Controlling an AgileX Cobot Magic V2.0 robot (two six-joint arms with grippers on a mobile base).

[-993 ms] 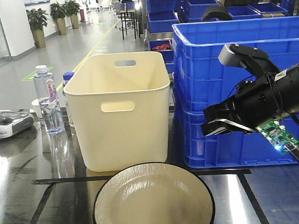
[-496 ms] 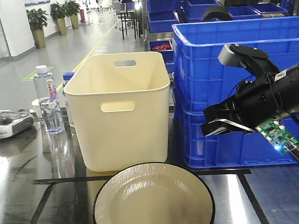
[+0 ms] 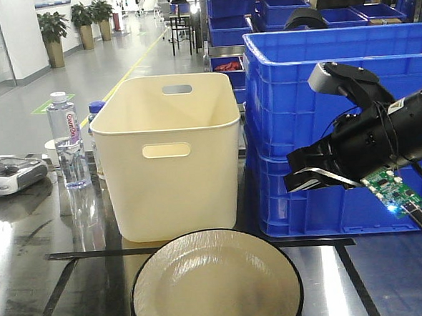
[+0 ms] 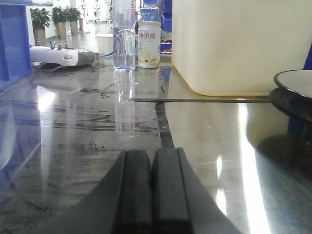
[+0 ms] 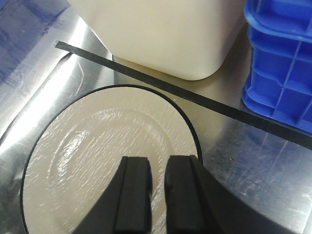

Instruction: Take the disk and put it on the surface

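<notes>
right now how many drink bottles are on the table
2. A clear water bottle stands left of the cream bin. A shorter white-labelled bottle with a blue cap stands right beside it, mostly hidden by the bin in the front view. Others could be hidden behind the bin.

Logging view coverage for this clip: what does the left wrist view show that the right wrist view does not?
Only the left wrist view shows the water bottle, a labelled drink bottle, a white cup, the grey controller and the shut left end effector.

Only the right wrist view shows the right end effector, slightly open above the plate.

Both show the cream bin, the plate and the reflective tabletop.
</notes>
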